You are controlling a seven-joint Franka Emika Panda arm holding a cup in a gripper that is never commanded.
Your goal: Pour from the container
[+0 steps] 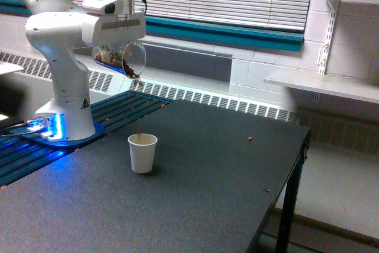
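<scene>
The clear container (122,58) is tipped on its side high above the table, its wide rim facing the exterior view's right and downward. Brown bits sit at its lower lip. My gripper (116,42) is shut on the container from the side. A thin brown stream (139,127) falls from the lip toward a white paper cup (143,153) standing upright on the dark table (195,188), below and slightly to the right of the container.
The arm's white base (65,117) stands on a blue-lit slatted platform at the exterior view's left. A small brown bit (251,139) lies on the table toward the back right. The table's right edge (296,164) drops off. A radiator and blinds run behind.
</scene>
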